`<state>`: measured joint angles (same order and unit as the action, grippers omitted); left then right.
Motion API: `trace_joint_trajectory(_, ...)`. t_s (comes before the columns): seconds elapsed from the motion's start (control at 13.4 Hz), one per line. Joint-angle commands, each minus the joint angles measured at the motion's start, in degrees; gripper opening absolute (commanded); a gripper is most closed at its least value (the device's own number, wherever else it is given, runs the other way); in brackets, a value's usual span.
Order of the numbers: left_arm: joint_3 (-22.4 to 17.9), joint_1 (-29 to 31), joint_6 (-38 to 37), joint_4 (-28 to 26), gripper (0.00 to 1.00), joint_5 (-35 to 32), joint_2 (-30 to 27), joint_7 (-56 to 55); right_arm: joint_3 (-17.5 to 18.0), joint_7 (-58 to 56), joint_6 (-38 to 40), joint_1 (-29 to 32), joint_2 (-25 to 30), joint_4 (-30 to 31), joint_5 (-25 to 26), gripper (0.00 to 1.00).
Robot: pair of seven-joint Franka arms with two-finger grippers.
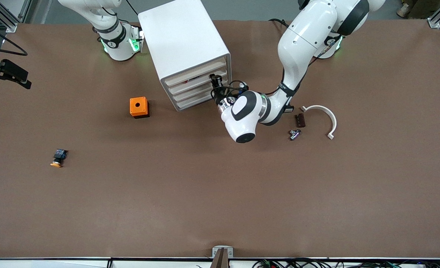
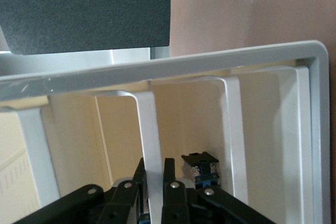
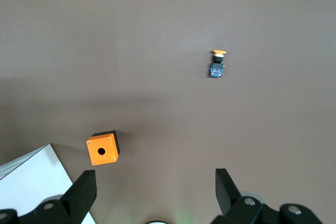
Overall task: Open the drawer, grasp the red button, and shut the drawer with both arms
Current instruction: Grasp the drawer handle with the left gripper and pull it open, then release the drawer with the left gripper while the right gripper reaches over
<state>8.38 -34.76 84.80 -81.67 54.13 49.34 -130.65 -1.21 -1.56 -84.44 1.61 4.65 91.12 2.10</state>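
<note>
The white cabinet [image 1: 182, 41] stands near the robots' bases, its stacked drawers facing the left arm. My left gripper [image 1: 214, 80] [image 2: 154, 163] is at the cabinet's front, shut on the white lip of one upper drawer [image 2: 148, 129]. The drawer looks still pushed in. Beside the clamped lip sits a small black-blue body [image 2: 199, 167], which appears to be the button, with its cap hidden. My right gripper [image 3: 156, 174] hangs open and empty over the table near the orange cube. It shows at the left edge of the front view.
An orange cube with a hole [image 1: 139, 107] [image 3: 103, 149] sits beside the cabinet toward the right arm's end. A yellow-capped button [image 1: 58, 158] [image 3: 217, 64] lies nearer the front camera. A white curved piece [image 1: 327, 111], a dark block [image 1: 300, 120] and a metal part [image 1: 294, 134] lie toward the left arm's end.
</note>
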Motion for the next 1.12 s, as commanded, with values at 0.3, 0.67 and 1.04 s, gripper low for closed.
trace_joint_trajectory(0.3, -0.9, 5.13, -0.16, 1.69, 0.0, -0.26, 0.23, 1.36, 0.25, 7.06, 0.68, -1.51, -0.61, -1.21, -1.4, 1.0)
trace_joint_trajectory(0.67, -2.3, 8.48, -0.16, 2.74, 0.0, -0.43, -0.03, 4.35, 0.25, 31.31, 0.33, -11.87, -5.08, -2.08, -0.43, 1.0)
trace_joint_trajectory(1.04, -4.59, 9.28, -0.08, 5.03, 0.0, -0.43, -0.04, 4.61, 0.33, 49.95, 0.41, -19.27, -10.1, -4.72, -1.66, 1.0)
